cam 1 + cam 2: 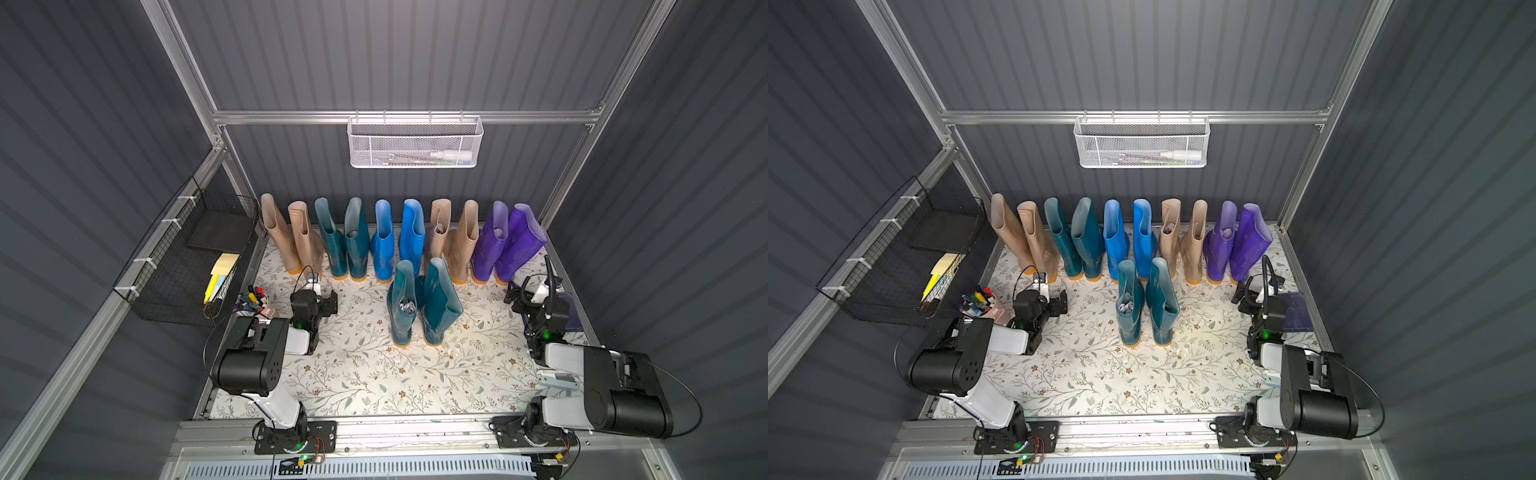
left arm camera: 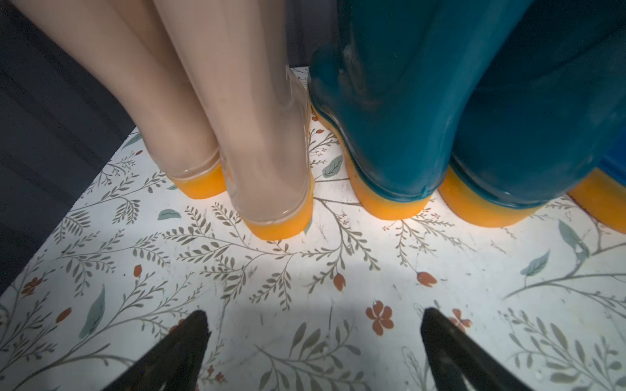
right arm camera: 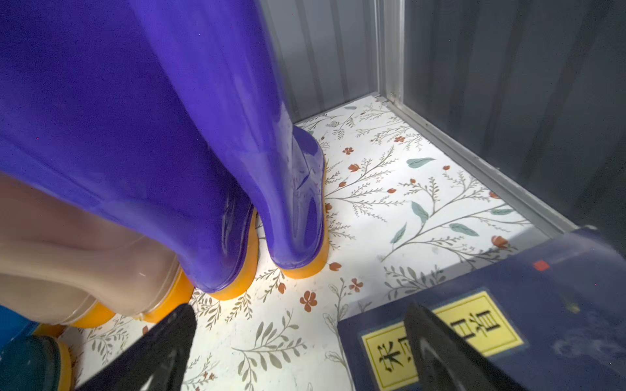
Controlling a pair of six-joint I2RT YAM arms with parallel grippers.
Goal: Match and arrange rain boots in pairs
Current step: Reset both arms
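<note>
Ten rain boots stand upright in one row along the back wall on the floral surface [image 1: 374, 374], heels toward the arms, sorted by colour. From the left arm's end: first beige pair [image 1: 293, 239], dark teal pair [image 1: 345, 241], bright blue pair [image 1: 397, 239], second beige pair [image 1: 455, 243], and purple pair [image 1: 507, 243] by the back corner. Orange soles throughout. A second teal pair [image 1: 422, 303] stands ahead of the row, just in front of the blue boots, with the shafts leaning apart at the top and something grey stuffed in one shaft. Left gripper [image 2: 313, 321] sits low over the surface, jaws spread wide with nothing between them, facing the heels of the first beige and dark teal pairs, not touching. Right gripper [image 3: 299, 315] is likewise spread and empty, near the purple heels, with one finger over a dark blue folder [image 3: 559, 287] bearing a yellow label. Pen cup [image 1: 253, 301] beside the left arm.
</note>
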